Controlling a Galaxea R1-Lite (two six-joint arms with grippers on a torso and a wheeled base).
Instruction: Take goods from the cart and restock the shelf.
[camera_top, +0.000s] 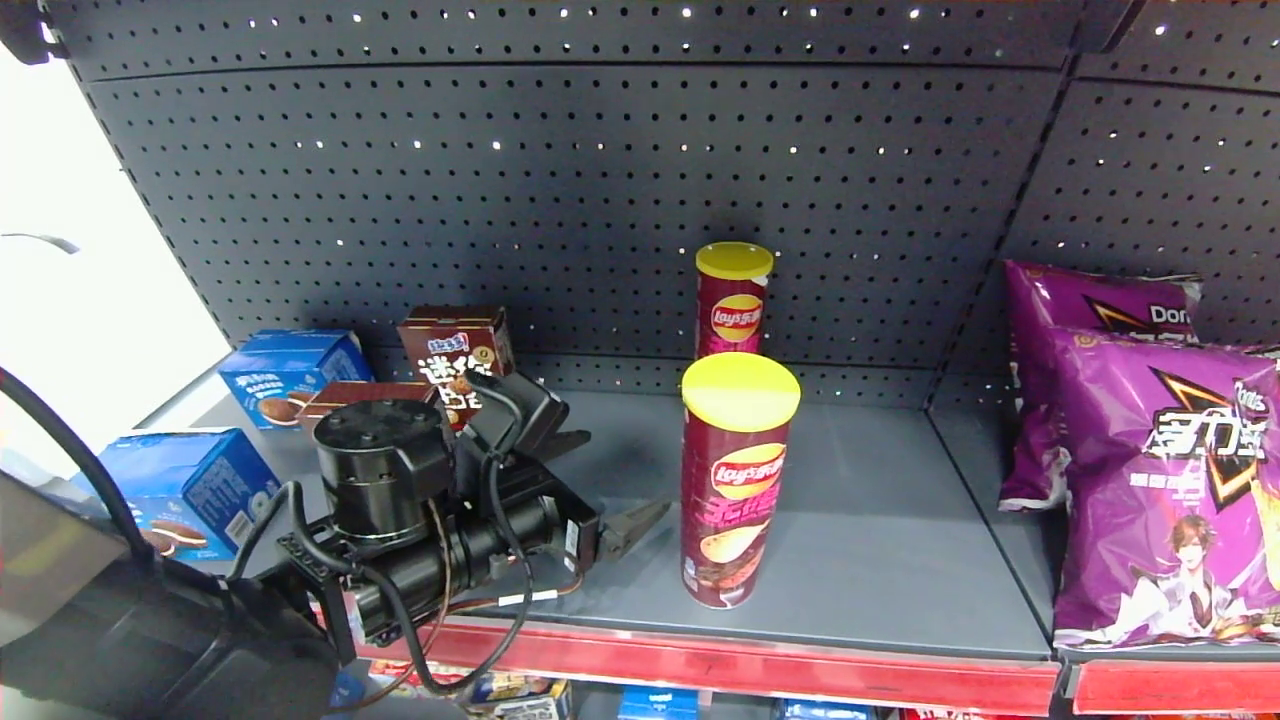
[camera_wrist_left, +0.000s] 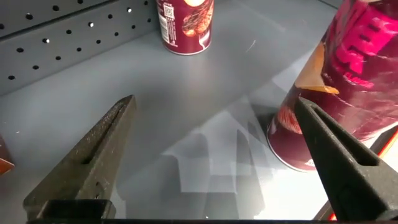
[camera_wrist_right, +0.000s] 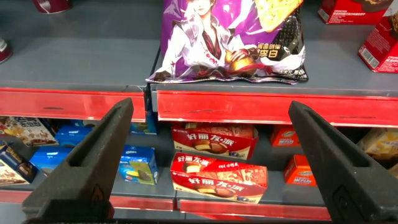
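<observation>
Head view: left hand (camera_top: 625, 475) sits low over the shelf (camera_top: 880, 540), jaws wide, nothing in them. Front can (camera_top: 737, 480) stands upright just beside it, toward the robot's right, near the shelf's front lip. Back can (camera_top: 733, 300) stands upright behind it, against the pegboard.

Left wrist view: same left hand (camera_wrist_left: 214, 104), bare shelf between the jaws, front can (camera_wrist_left: 348, 81) right by one finger. Can't tell if they touch. Back can (camera_wrist_left: 185, 28) is well apart.

Right hand (camera_wrist_right: 209, 107) is also wide and empty, out in front of the shelf edge, facing a purple bag (camera_wrist_right: 233, 37) and the red boxes (camera_wrist_right: 219, 177) on the lower shelf.

My read: we're at the release end of a place. The can is on the shelf and both hands are free, so the shelf is only partly filled, with bare room between the cans and the bags (camera_top: 1160, 480).

Next I need to back the left hand straight out, away from the can. That finger is close and a tall can tips easily. I also want to stay off the brown box (camera_top: 455, 350) and blue box (camera_top: 190, 490) on the left. Then back to the cart for the next item.
</observation>
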